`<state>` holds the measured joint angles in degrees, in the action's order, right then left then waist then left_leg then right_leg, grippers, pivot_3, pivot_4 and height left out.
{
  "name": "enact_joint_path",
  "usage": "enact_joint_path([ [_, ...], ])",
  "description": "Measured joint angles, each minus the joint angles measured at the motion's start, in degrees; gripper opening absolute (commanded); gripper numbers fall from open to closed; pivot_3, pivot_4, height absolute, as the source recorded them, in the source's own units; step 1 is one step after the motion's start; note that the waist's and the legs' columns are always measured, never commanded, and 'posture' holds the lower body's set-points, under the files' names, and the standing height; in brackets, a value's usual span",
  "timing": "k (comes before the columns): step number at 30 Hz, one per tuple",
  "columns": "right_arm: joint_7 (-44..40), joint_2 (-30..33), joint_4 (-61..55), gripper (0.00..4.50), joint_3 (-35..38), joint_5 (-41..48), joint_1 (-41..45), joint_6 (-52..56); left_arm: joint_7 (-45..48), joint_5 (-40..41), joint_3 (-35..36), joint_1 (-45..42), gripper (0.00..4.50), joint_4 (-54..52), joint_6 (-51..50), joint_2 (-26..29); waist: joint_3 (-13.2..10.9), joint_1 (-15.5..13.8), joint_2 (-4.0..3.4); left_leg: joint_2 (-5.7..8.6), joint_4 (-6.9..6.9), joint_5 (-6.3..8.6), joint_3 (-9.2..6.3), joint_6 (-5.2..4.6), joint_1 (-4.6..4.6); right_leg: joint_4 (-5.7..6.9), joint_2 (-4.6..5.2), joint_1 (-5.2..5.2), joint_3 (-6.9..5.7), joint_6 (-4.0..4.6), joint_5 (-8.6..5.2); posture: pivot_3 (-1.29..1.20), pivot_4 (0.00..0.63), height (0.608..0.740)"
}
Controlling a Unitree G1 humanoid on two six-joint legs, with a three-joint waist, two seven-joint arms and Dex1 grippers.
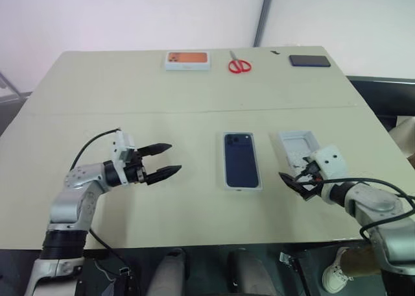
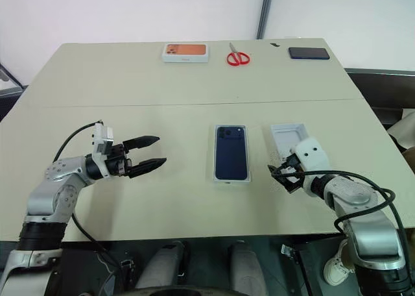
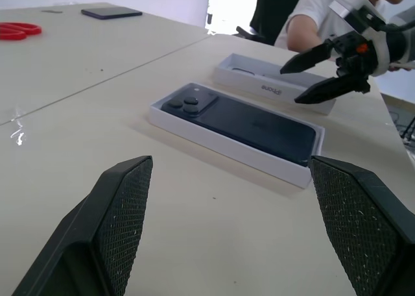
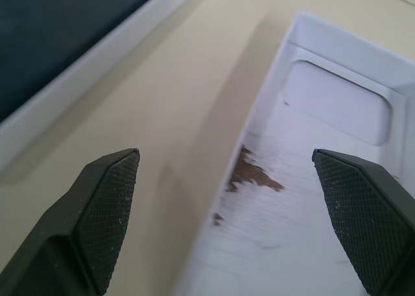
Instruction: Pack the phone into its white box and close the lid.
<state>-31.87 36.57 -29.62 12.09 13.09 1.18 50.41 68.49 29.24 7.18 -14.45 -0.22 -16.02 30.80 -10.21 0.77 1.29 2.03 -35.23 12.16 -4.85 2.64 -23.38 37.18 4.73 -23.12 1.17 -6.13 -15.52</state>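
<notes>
The surface (image 1: pixel 162 198) looked like matt beige board, smooth, with a thin seam across it. The phone (image 3: pixel 246 122) had a glossy dark navy back that caught soft reflections, lying in the white box (image 3: pixel 220 142) of smooth matt cardboard. The lid (image 4: pixel 324 179), lying inside-up, showed white card with a torn brown patch where the paper had peeled. The left tool (image 3: pixel 240 231) and right tool (image 4: pixel 233 224) had matt black fingers, apparently plastic, with finely cross-hatched rubbery pads. The scissors (image 1: pixel 239 65) had glossy red plastic handles.
</notes>
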Motion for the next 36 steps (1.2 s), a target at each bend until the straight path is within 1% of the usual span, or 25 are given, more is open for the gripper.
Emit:
enact_joint_path([
  [5,2.1,-0.1,0.0,4.46,0.0,3.0,6.0,9.6,0.7,0.0,-1.1,0.2,4.03,0.0,1.5,0.2,0.0,-0.1,0.0,-0.01,0.0,0.0,-0.02,0.0,-0.01,0.0,0.0,0.01,-0.02,0.0,0.0,0.0,0.15,0.74],
  [9,3.5,1.0,0.2,4.46,-2.3,3.5,9.4,16.3,0.3,-0.1,-1.9,0.5,4.03,0.0,2.0,-0.1,0.0,-0.1,0.0,-0.01,0.0,0.01,-0.01,-0.02,-0.02,-0.01,0.01,0.01,-0.02,0.0,0.0,0.0,0.15,0.74],
  [12,4.0,1.4,0.8,4.46,-3.6,3.9,11.1,18.7,-0.2,-0.2,-2.5,1.1,4.03,-0.3,2.9,-0.7,0.0,-0.1,0.0,0.0,0.0,0.01,-0.01,-0.03,-0.02,-0.01,0.01,0.0,-0.02,0.0,0.0,0.0,0.15,0.74],
  [13,4.1,1.8,0.8,4.23,-4.2,3.9,11.1,19.1,-0.4,-0.2,-2.6,1.3,4.03,-0.5,3.0,-0.9,0.0,-0.1,0.0,0.0,0.01,0.02,-0.01,-0.03,-0.02,-0.01,0.01,0.0,-0.02,0.0,0.0,0.0,0.15,0.74],
  [15,4.1,2.5,0.9,3.57,-5.4,3.9,11.0,19.5,-1.0,-0.3,-3.0,1.3,4.03,-0.6,3.1,-0.9,0.0,-0.1,0.0,0.0,0.0,0.02,-0.01,-0.04,-0.02,-0.01,0.01,0.0,-0.02,0.0,0.0,0.0,0.15,0.74],
  [17,4.3,2.8,0.9,2.62,-6.5,3.9,11.0,19.7,-1.4,-0.3,-3.1,1.4,4.03,-0.6,3.1,-1.0,0.0,-0.1,0.0,0.0,0.0,0.02,-0.01,-0.04,-0.02,-0.01,0.01,0.0,-0.02,0.0,0.0,0.0,0.15,0.74],
  [21,5.7,2.9,1.9,0.43,-7.4,3.3,10.9,19.6,-2.3,-0.3,-3.1,1.5,4.03,-0.7,3.1,-1.0,0.0,0.0,0.0,0.01,0.0,0.02,0.0,-0.04,-0.02,-0.01,-0.01,0.0,-0.03,0.0,0.0,0.0,0.15,0.74],
  [22,6.2,2.9,2.0,0.03,-7.4,3.0,10.9,19.5,-2.4,-0.3,-3.1,1.6,4.03,-0.8,3.2,-1.0,0.0,0.0,0.01,0.01,0.0,0.02,0.0,-0.04,-0.01,-0.01,-0.01,0.01,-0.03,0.0,0.0,0.0,0.15,0.74],
  [31,9.7,0.3,3.4,0.03,-7.4,2.9,13.0,20.6,-2.7,-0.3,-3.3,2.3,4.03,-0.9,3.9,-0.9,0.0,0.1,0.01,0.01,0.0,0.02,0.0,-0.05,-0.01,-0.01,-0.04,0.01,-0.03,0.0,0.0,0.0,0.15,0.74],
  [36,10.7,-5.7,5.2,0.03,-4.1,5.1,18.1,21.4,-3.6,-0.4,-3.4,1.1,4.03,-0.6,3.6,-0.9,0.0,0.2,-0.01,0.01,0.0,0.02,0.0,-0.05,-0.01,0.01,-0.05,-0.03,-0.02,-0.01,0.0,0.0,0.15,0.74],
])
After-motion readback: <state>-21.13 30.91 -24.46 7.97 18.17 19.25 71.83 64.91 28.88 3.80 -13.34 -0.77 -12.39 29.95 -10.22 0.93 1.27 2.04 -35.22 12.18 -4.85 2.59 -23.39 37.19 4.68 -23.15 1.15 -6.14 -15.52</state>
